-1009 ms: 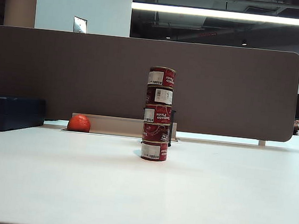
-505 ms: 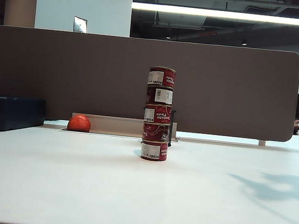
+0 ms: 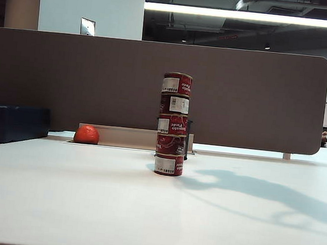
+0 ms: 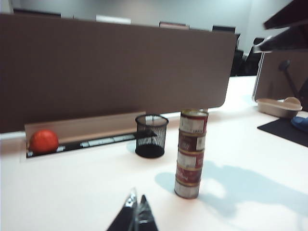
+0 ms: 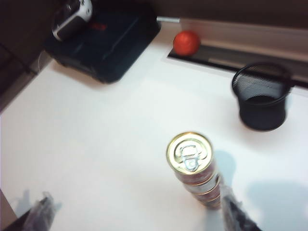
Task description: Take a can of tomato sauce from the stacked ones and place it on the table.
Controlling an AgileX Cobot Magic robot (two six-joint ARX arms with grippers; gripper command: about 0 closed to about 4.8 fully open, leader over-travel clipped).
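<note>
Left gripper [image 4: 136,204] sat raised above the table [image 3: 84,208], well short of the stack, fingers pressed together, holding nothing; only the tips showed, the rest cut off by the frame edge. Right gripper [image 5: 137,211] hovered above the stack, fingers spread wide, one finger [image 5: 41,211] far out on one side, the other [image 5: 233,211] overlapping the lower cans only in the wrist view, gripping nothing; it was not touching those cans. In the exterior view neither gripper showed clearly, only a dark shadow across the table on the right.

The stacked ones [image 3: 172,124], five cans high, stood upright mid-table, slightly crooked. The can of tomato sauce [image 3: 177,83] on top was still in place, pull-tab lid visible in the right wrist view [image 5: 189,152]. Labels: white barcode patches, white "Tomato Paste" lettering that looked upside down on the third can; other text too small to read.

Red-orange ball [image 3: 87,134] lay in the tray slot left of the stack. Black mesh cup [image 4: 151,135] stood behind the stack, mostly hidden by it in the exterior view. Brown partition [image 3: 69,77] ran behind. Dark case [image 5: 103,41] at far left, partly cut off.
</note>
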